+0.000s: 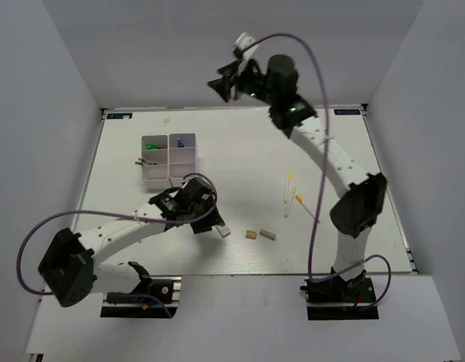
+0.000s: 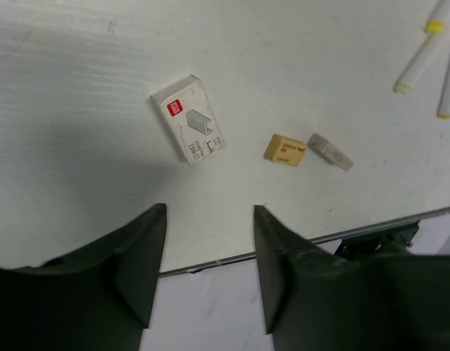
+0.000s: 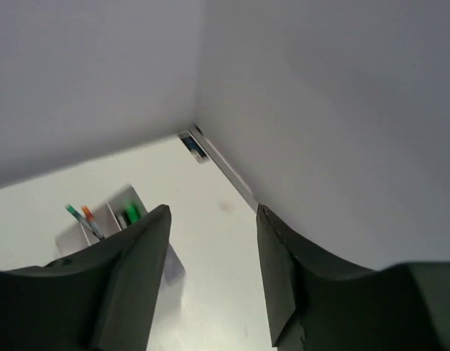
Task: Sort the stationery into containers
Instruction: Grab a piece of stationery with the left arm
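Tray (image 1: 169,157) holding green highlighter (image 1: 151,145), blue bottle (image 1: 180,140). White box (image 2: 188,119), tan eraser (image 2: 284,149), grey eraser (image 2: 329,151), yellow-tipped sticks (image 1: 287,188) lying on tabletop (image 1: 240,158), awaiting sorting. Left fingers (image 2: 141,248), right fingers (image 3: 137,248) gaping apart, carrying nothing.

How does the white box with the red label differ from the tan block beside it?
The white box is clearly larger than the tan block. The box is white with a red label and a grey drawing; the block is tan with small dark print. The box lies nearer the left claw than the block. Both lie flat on the table, loose, outside the tray.
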Motion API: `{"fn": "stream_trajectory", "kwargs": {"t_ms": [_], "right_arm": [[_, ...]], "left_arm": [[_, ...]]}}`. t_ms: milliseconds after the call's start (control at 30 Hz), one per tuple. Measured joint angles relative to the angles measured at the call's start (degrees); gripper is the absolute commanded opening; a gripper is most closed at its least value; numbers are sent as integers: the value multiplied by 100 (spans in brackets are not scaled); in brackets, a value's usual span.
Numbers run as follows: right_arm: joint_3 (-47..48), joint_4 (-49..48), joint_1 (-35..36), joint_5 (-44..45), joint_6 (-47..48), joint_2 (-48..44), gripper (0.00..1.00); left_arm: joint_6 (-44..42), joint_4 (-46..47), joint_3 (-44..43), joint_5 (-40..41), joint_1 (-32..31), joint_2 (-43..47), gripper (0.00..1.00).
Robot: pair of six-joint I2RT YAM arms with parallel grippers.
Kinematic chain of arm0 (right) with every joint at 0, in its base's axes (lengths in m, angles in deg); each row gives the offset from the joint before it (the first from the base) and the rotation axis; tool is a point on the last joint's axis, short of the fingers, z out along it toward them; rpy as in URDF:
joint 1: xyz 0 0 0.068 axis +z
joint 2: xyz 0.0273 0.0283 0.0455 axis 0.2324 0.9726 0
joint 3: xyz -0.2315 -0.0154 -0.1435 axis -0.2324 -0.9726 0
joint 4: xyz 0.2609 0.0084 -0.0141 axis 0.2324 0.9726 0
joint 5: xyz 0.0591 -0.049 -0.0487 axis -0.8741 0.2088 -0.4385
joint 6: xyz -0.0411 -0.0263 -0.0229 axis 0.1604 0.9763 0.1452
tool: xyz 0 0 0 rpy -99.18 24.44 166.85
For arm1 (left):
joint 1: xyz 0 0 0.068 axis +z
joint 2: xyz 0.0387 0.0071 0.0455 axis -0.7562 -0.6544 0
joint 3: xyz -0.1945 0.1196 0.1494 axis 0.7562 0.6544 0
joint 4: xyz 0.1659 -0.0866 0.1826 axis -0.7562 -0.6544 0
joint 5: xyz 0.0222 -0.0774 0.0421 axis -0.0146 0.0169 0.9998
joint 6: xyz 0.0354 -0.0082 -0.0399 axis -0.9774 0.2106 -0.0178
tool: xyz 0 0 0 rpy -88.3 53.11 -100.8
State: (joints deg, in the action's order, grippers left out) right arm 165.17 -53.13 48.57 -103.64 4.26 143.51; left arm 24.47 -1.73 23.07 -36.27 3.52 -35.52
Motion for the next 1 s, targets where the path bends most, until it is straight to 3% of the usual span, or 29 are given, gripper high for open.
{"fn": "stream_trajectory", "kwargs": {"t_ms": [133,333,567,700,1000], "right_arm": [[-337,1600,-837,450,205,-715,55],[-2889,2970,-2197,675,306,-1738,54],[-5021,3342,-2577,584,337,-3235,54],[-5324,3209,-2647,393,267,-3856,54],[-5770,3075,-2765,164,201,-3995,54]], "left_arm": [[293,-717,-931,190,-35,-916,70],[470,-1250,-1606,367,-227,-1902,72],[597,-1506,-1759,402,-356,-2612,72],[621,-1497,-2002,476,-365,-2855,72],[656,-1436,-2037,647,-365,-3169,69]]}}
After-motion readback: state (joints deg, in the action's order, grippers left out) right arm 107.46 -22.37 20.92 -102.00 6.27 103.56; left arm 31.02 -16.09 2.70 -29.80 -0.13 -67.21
